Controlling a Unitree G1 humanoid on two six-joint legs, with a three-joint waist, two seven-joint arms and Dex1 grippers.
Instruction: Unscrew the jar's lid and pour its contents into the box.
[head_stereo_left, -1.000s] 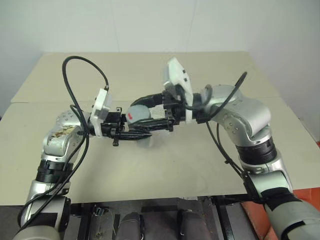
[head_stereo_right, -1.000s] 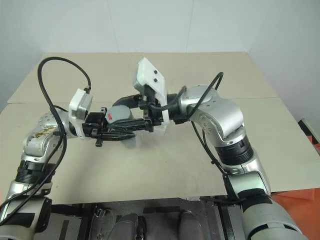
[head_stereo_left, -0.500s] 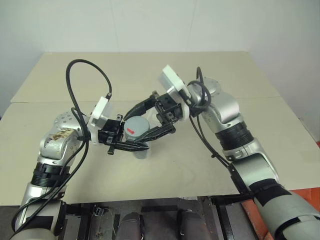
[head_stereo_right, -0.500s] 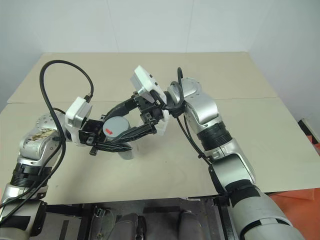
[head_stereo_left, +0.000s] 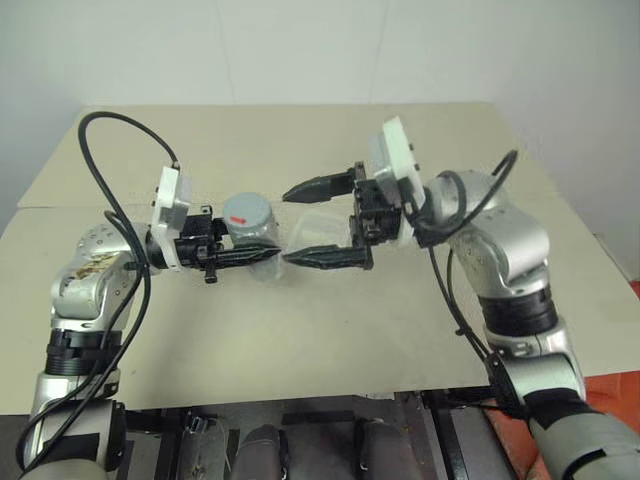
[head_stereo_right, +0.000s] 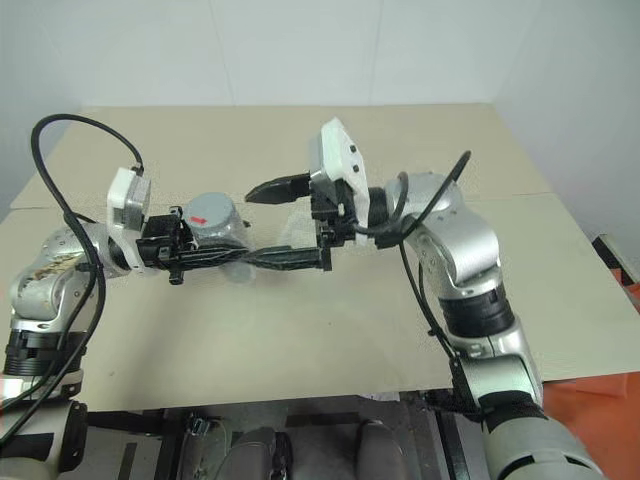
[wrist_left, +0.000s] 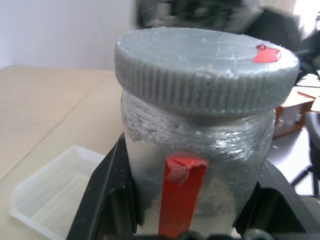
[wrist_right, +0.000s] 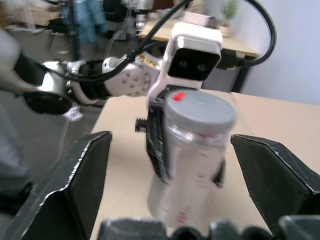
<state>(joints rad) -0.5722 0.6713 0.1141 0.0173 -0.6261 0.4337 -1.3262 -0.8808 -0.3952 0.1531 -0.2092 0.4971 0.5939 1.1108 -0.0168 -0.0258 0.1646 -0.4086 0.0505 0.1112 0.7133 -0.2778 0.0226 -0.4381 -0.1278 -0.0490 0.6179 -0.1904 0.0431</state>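
Table (head_stereo_left: 330, 330) beige, seamed, white wall behind; box (wrist_left: 55, 192) resting flat.

The jar (wrist_left: 197, 150) looks like clear plastic wrapped in silvery-grey tape, slightly wrinkled and dull, with a strip of glossy red tape down its side, frayed at its upper end. The lid (wrist_left: 205, 70) is matt grey plastic with fine ribbing around its rim, faint scuffs on its flat top and a small red tape mark. The box (wrist_left: 57, 197) is thin, translucent, milky plastic with a smooth sheen. The fingers (wrist_left: 107, 195) of the left gripper (head_stereo_left: 245, 255) are black, matt, hard plastic. The table (head_stereo_left: 330, 330) has a smooth, matt beige surface.
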